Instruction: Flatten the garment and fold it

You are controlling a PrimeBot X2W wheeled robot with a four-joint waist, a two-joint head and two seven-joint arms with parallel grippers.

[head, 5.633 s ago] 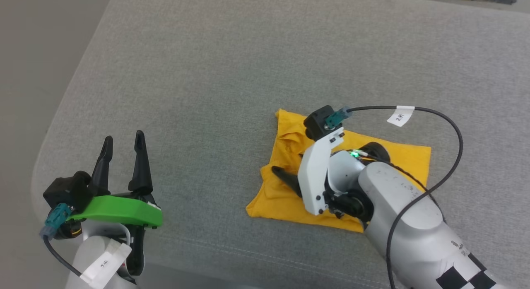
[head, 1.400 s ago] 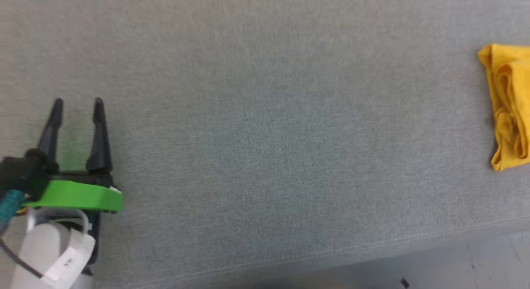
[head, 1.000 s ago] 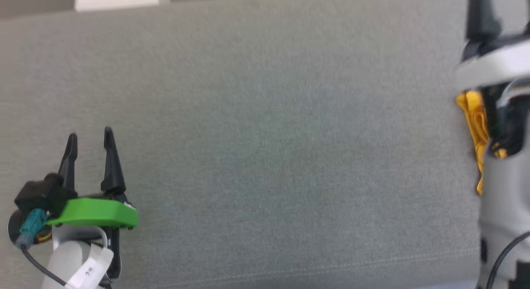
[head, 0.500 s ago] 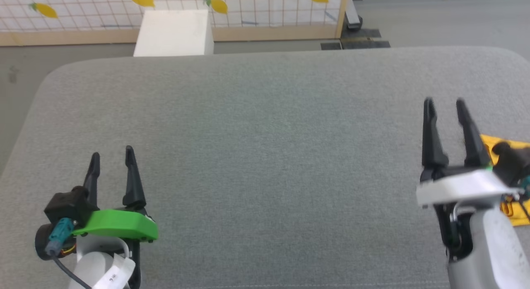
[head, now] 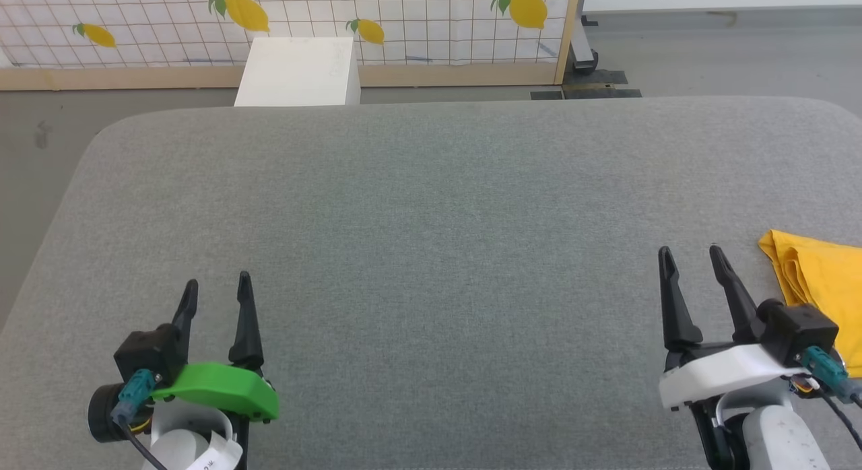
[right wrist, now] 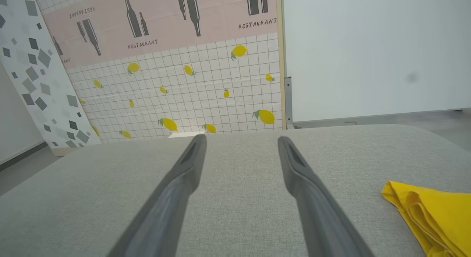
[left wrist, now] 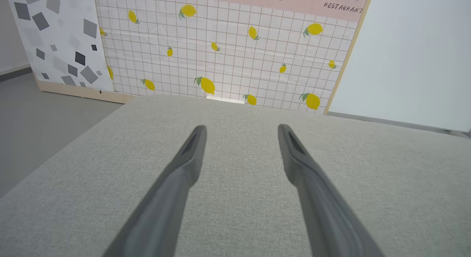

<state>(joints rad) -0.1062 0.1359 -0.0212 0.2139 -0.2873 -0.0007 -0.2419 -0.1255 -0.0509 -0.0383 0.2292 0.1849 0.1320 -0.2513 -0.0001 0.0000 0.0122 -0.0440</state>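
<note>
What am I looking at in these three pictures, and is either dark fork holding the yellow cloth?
One picture looks down from the robot's head. The dark forks are its grippers: the left gripper on a green mount, the right gripper on a white one. The other two pictures come from wrist cameras, each looking along that gripper's fingers. Below them is a grey padded surface. The garment, folded yellow cloth, lies on it just right of the right gripper, clear of its fingers. Both grippers are open and hold nothing.

grey cushion (head: 431, 207), folded yellow garment (head: 823, 285) at right
</note>
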